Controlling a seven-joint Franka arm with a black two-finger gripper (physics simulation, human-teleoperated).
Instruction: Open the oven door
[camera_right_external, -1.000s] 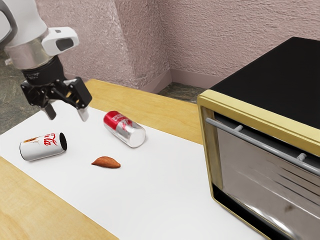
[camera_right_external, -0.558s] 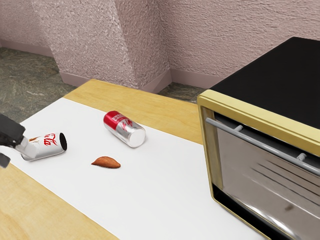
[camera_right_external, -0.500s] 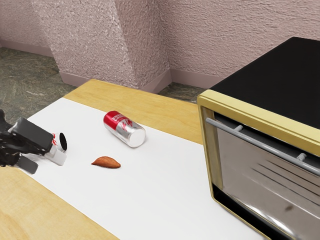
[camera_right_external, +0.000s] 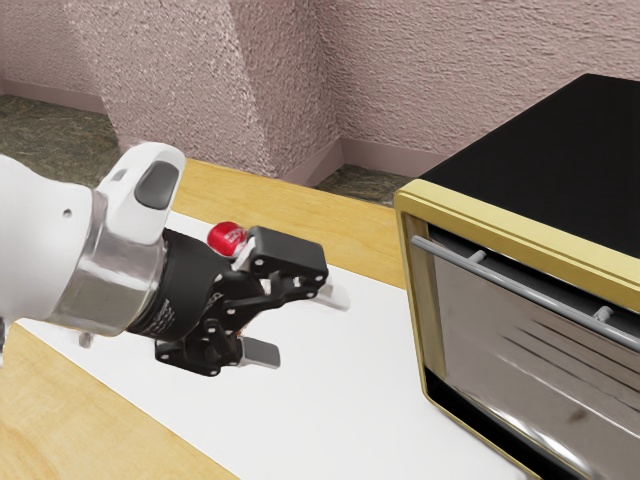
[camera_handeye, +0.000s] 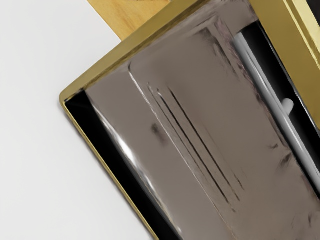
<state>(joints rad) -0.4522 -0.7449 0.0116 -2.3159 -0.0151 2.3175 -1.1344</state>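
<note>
The gripper (camera_right_external: 305, 325) is open in the exterior view, its two fingers spread with nothing between them, pointing toward the oven and some way short of it. The oven (camera_right_external: 540, 160) has a black top and a gold frame at the exterior view's right. Its door (camera_right_external: 530, 370) is closed, with a grey bar handle (camera_right_external: 520, 290) along the upper edge. In the wrist view the hand faces the door (camera_handeye: 175, 135), and the handle (camera_handeye: 270, 95) runs slanting beside the gold frame.
A red and silver can (camera_right_external: 227, 238) lies partly hidden behind the gripper. The white mat (camera_right_external: 340, 430) covers much of the wooden table (camera_right_external: 90, 420) in front of the oven. A textured pink wall (camera_right_external: 400, 70) stands behind.
My arm has swung from the exterior view's left toward the oven, the gripper now pointing at it. It now covers the white can and the brown item. The oven door has not moved.
</note>
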